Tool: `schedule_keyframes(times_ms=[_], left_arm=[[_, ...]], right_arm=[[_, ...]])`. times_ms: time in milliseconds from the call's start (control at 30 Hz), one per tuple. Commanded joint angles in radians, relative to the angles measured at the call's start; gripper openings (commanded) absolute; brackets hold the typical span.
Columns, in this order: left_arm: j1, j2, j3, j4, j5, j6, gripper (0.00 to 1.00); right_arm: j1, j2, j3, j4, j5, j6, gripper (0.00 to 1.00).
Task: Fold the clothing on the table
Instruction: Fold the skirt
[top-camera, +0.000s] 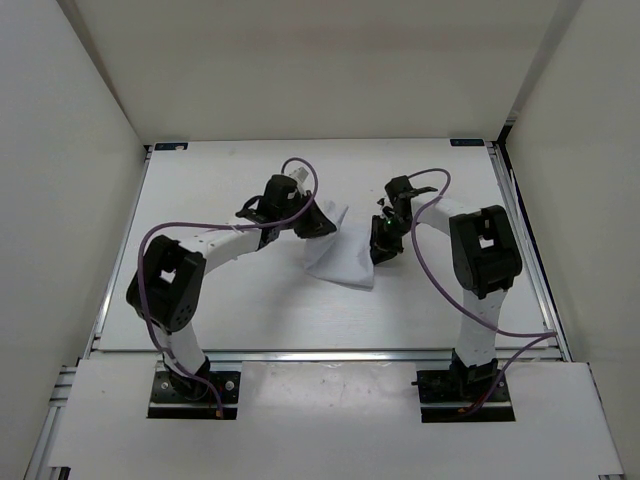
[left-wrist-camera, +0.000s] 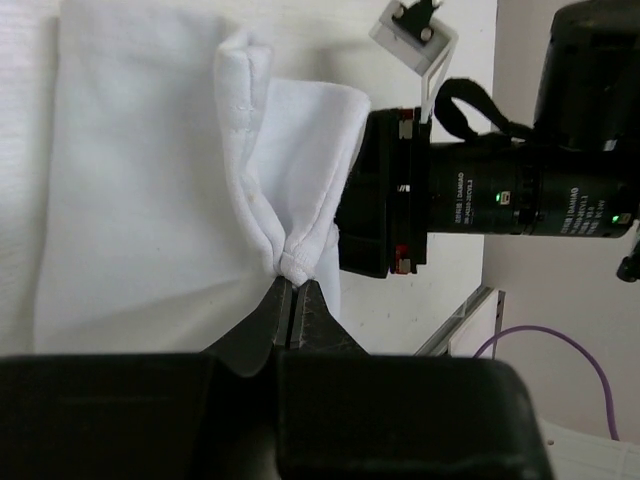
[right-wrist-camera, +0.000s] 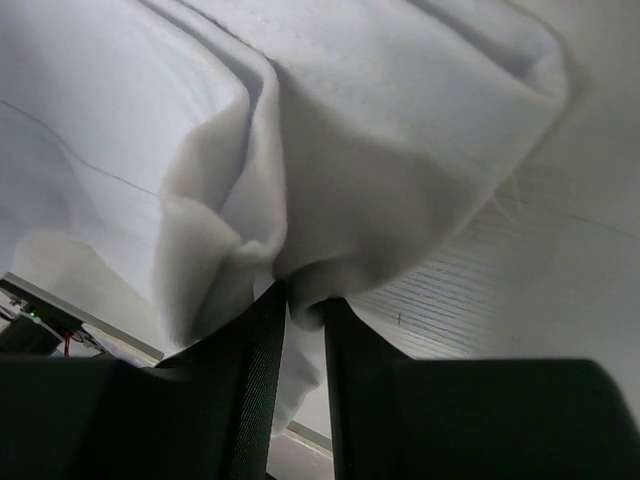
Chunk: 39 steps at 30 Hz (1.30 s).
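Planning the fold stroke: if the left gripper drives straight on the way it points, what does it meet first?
The clothing itself: the left gripper is shut on its bunched edge, with fabric directly ahead. The right arm's wrist motor sits just beside that line, but depth is unclear.

Plain white walls (top-camera: 60, 200) closed off the left, right and top of the frame. A small blue bracket (top-camera: 170, 146) sat upper left, a second blue bracket (top-camera: 466, 142) upper right. A white panel (top-camera: 330, 420) ran along the bottom.
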Motion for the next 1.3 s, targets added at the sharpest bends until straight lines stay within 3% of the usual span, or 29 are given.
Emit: schedule_keyframes(times_ms=[0, 367, 700, 767, 800, 833, 1167, 1267], left_arm=[[-0.046, 0.014, 0.046, 0.032, -0.034, -0.037, 0.0], [-0.131, 0.16, 0.179, 0.018, -0.091, -0.061, 0.0], [-0.178, 0.19, 0.106, 0.047, -0.097, -0.097, 0.0], [-0.173, 0.177, 0.071, 0.091, -0.076, -0.129, 0.13], [-0.171, 0.178, 0.049, 0.134, -0.058, -0.155, 0.33], [-0.167, 0.172, 0.038, 0.191, -0.03, -0.184, 0.41], [-0.197, 0.189, 0.058, 0.542, 0.079, -0.431, 0.46], [-0.191, 0.183, 0.081, 0.569, 0.093, -0.451, 0.46]], right_arm=[[0.019, 0.045, 0.019, 0.028, 0.02, 0.013, 0.27], [0.023, 0.039, -0.013, 0.037, 0.042, 0.038, 0.27], [0.017, 0.025, -0.039, 0.037, 0.051, 0.052, 0.27], [0.005, 0.016, -0.049, 0.04, 0.055, 0.052, 0.26], [-0.001, 0.009, -0.058, 0.042, 0.058, 0.052, 0.27], [-0.007, 0.004, -0.058, 0.026, 0.065, 0.055, 0.27], [-0.139, -0.2, -0.221, 0.009, 0.17, 0.055, 0.27], [-0.164, -0.278, -0.247, -0.038, 0.216, 0.044, 0.26]])
